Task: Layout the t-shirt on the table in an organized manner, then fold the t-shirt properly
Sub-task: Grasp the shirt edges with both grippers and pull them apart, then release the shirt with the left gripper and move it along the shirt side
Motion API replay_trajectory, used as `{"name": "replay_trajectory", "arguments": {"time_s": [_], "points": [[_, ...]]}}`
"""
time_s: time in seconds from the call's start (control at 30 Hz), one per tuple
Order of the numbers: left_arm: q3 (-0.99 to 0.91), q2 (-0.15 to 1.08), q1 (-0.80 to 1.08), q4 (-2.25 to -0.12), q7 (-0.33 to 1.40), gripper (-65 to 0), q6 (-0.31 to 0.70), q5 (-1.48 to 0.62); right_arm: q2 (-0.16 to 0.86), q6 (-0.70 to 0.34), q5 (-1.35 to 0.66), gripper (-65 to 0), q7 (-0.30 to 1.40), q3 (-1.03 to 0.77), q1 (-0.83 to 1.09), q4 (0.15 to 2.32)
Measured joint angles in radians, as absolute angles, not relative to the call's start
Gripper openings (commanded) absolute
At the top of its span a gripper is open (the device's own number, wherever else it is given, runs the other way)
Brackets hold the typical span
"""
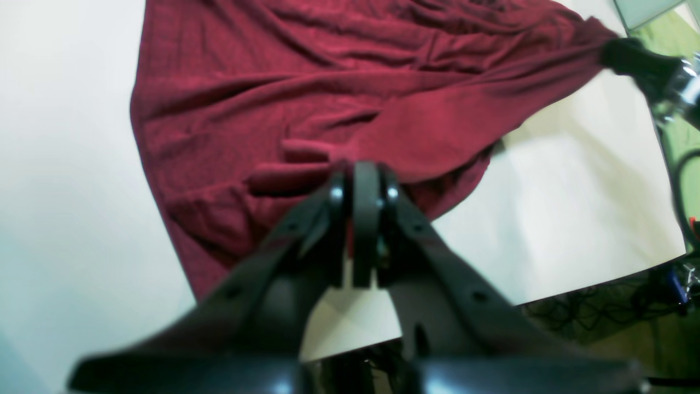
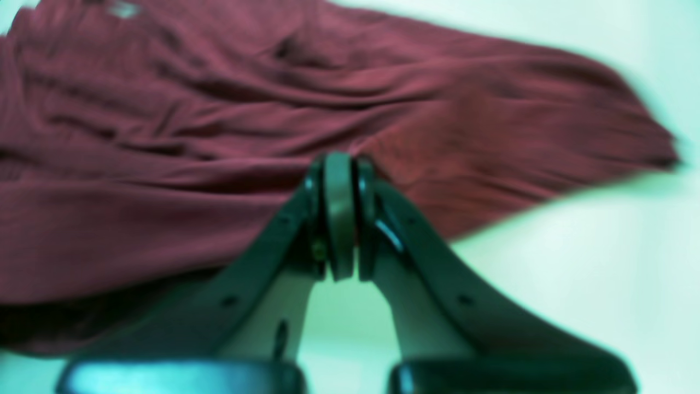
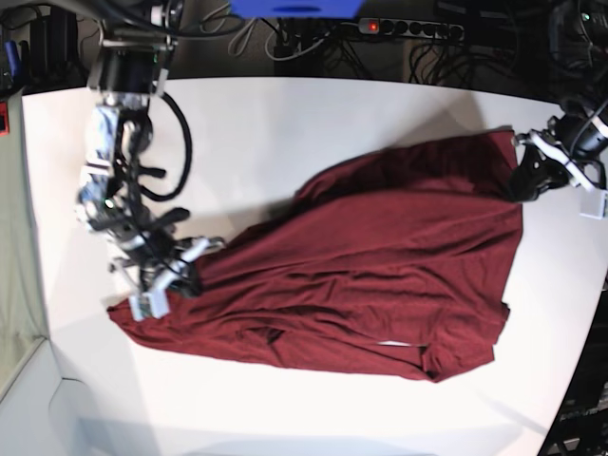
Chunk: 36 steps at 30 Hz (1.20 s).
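Both grippers clamp the t-shirt (image 3: 380, 275): right gripper (image 3: 176, 275) at lower left, left gripper (image 3: 527, 176) at upper right, jaws together on cloth, likely stretching it flat over the table (image 3: 285, 123).

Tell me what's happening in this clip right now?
A two-armed robot is spreading a maroon t-shirt on a white table. The left gripper is shut on the shirt's edge at one end, and the right gripper is shut on the fabric at the opposite end. The shirt lies stretched between them, still wrinkled, with a sleeve bunched near the front edge. No folding yet.
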State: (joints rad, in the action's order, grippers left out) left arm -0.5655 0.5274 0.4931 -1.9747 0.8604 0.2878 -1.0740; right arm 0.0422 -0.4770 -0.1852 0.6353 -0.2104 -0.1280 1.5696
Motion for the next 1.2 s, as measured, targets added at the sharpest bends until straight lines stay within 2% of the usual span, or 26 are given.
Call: {"name": "replay_trajectory", "arguments": {"time_s": [0.27,0.53,0.7,0.97,1.2], "points": [[-0.501,0.526,0.495,-1.975,0.862,-64.7,0.288,-1.074,0.046,-0.474,-0.187,-65.0,0.647,-0.375,0.012,1.711],[-0.377,0.532,0.499,-1.975,0.856,-64.7,0.288,-1.074,0.047,-0.474,-0.187,-65.0,0.646,-0.540,0.047,1.744],[-0.358,0.535,0.544,-1.975,0.867,-64.7,0.287,-1.074,0.046,-0.580,-0.187,-65.0,0.643,-0.604,0.048,1.746],[-0.352,0.528,0.522,-1.971,1.081,-64.7,0.289,-1.066,0.027,-0.583,-0.183,-65.0,0.642,-0.609,0.100,1.735],[-0.352,0.529,0.524,-1.971,1.114,-64.6,0.288,-1.065,0.025,-0.583,-0.183,-65.0,0.643,-0.609,0.099,1.719]]}}
